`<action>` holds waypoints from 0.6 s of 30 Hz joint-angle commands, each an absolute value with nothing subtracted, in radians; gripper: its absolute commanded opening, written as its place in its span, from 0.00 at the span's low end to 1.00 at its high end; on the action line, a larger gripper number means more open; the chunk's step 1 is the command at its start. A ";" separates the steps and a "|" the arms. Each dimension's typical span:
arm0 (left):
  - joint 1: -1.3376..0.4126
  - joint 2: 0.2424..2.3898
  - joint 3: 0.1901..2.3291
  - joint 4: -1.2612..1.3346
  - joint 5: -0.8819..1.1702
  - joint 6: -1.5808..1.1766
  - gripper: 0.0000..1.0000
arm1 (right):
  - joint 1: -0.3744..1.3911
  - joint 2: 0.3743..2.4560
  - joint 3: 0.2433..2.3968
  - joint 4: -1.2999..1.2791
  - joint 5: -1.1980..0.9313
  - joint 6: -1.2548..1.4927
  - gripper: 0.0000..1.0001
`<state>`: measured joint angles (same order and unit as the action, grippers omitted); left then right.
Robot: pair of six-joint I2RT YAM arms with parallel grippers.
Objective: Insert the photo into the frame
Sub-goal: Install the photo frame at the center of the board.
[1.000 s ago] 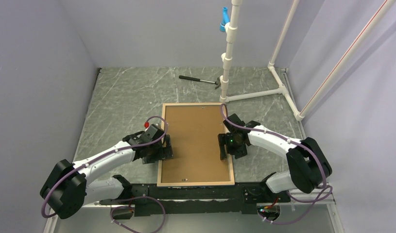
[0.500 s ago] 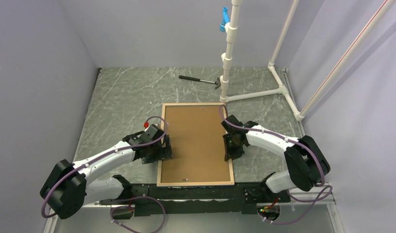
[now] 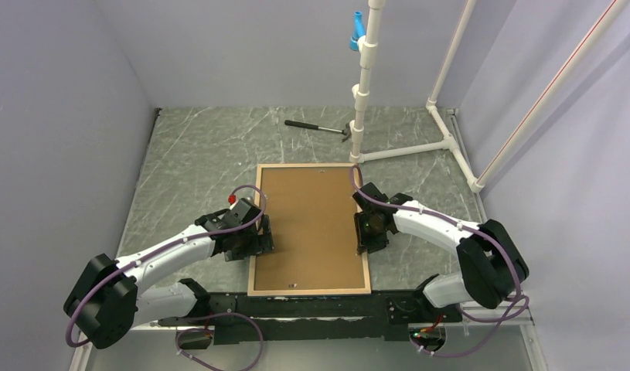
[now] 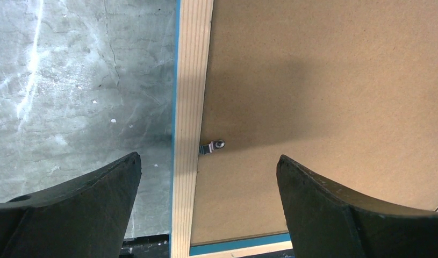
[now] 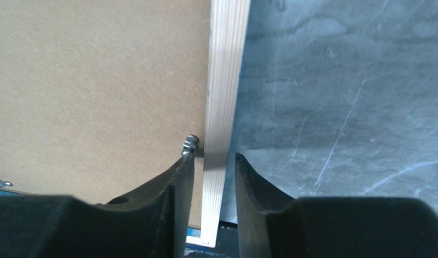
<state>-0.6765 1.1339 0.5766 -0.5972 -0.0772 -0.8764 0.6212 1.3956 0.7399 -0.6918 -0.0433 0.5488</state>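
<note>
The frame [image 3: 305,165] lies face down on the table, light wood back up, with the brown backing board [image 3: 311,224] in it. The photo is hidden. My left gripper [image 3: 263,234] is open and straddles the left rail [image 4: 192,80], one finger over the table and one over the board [image 4: 324,80]; a small metal clip [image 4: 212,145] sits between them. My right gripper [image 3: 363,232] is closed narrowly around the right rail [image 5: 227,64], one finger on the board side beside a clip [image 5: 190,142] and one on the table side. A blue edge shows at the near end.
A black hammer [image 3: 318,127] lies at the back of the marbled table [image 3: 195,154]. A white PVC pipe stand [image 3: 366,77] with a blue clip [image 3: 357,31] rises behind the frame, its feet running to the back right. Grey walls close both sides.
My right gripper has narrowed its fingers around the right rail. The frame's near end has slid slightly to the left. The left arm has not moved.
</note>
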 commanded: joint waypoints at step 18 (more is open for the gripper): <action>-0.673 1.131 0.582 -0.592 -0.092 -0.858 0.97 | 0.613 1.402 0.744 -0.594 -0.074 0.548 0.50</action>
